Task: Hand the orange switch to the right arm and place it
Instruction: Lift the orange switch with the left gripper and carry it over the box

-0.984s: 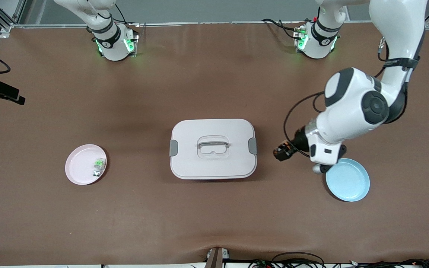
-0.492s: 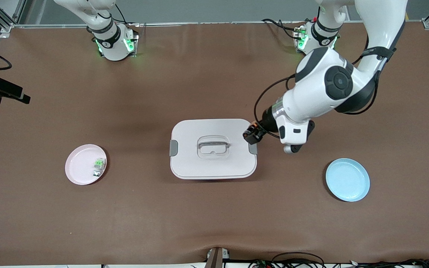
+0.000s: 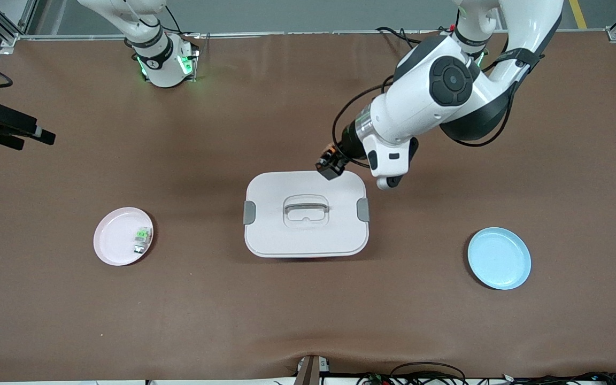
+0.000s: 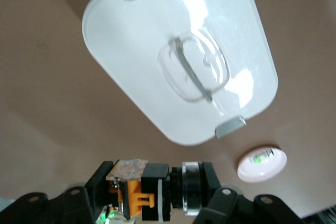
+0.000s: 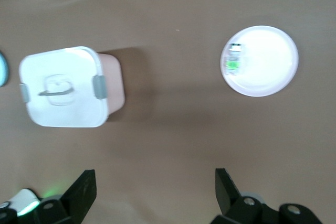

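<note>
My left gripper (image 3: 331,166) is shut on the orange switch (image 3: 329,160), a small black and orange part. It hangs over the rim of the white lidded box (image 3: 306,235) on the side toward the robots' bases. In the left wrist view the switch (image 4: 131,198) lies crosswise between the black fingers (image 4: 100,179), with my left gripper (image 4: 157,190) above the brown table beside the box (image 4: 136,35). My right gripper (image 5: 155,187) is open and holds nothing. It is high above the table and looks down on the box (image 5: 63,114).
A pink plate (image 3: 113,240) toward the right arm's end holds a pale green and clear part (image 3: 141,237). An empty blue plate (image 3: 499,258) lies toward the left arm's end. The box lid has a grey handle (image 3: 306,206) and side clips.
My left arm has swung from over the blue plate toward the middle of the table, carrying the switch to the box's rim. Its grip has not changed. The right gripper stays open.
</note>
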Robot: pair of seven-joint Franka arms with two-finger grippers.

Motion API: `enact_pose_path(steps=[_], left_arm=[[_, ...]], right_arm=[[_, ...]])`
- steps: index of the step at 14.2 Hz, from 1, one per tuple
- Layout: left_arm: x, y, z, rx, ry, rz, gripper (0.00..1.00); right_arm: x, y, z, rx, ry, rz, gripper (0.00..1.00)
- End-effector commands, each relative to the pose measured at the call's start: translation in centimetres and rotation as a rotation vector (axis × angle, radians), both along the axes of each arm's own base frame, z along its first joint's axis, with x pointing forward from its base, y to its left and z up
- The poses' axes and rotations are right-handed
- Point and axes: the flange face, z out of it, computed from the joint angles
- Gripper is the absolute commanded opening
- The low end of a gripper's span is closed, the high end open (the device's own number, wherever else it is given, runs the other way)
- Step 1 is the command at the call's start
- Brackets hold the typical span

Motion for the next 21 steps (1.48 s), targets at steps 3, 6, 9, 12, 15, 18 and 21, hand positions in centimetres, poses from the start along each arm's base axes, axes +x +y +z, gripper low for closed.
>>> enact_pose_path(steps=[3,6,9,12,15,18,21], left_arm=[[-2.0,-2.8,2.7,-0.1,0.103,0.026,0.0],[-3.4,-5.3,3.5,-0.113,0.13,0.034,0.0],[-4.0,-6.2,3.6,-0.114,0.149,0.053,0.0],[-4.5,-7.3,3.3,-0.12,0.165,0.062,0.0],[-4.6,-8.0,3.1,-0.134,0.163,0.068,0.0],[-4.4,-8.0,2.8,-0.137,0.164,0.072,0.0],[-4.2,-8.0,2.4,-0.134,0.166,0.071,0.0]], right_arm=[[-4.3,2.7,-0.5,0.147,-0.04,-0.131,1.0],[-7.1,3.4,-1.8,0.231,-0.054,-0.178,1.0],[-9.3,4.8,-1.4,0.245,-0.067,-0.22,1.0],[-11.2,7.8,-0.7,0.232,-0.073,-0.263,1.0],[-13.4,11.7,-1.2,0.285,-0.081,-0.338,1.0],[-15.6,17.0,-1.2,0.267,-0.077,-0.38,1.0],[-17.0,22.4,-1.9,0.246,-0.095,-0.43,1.0]])
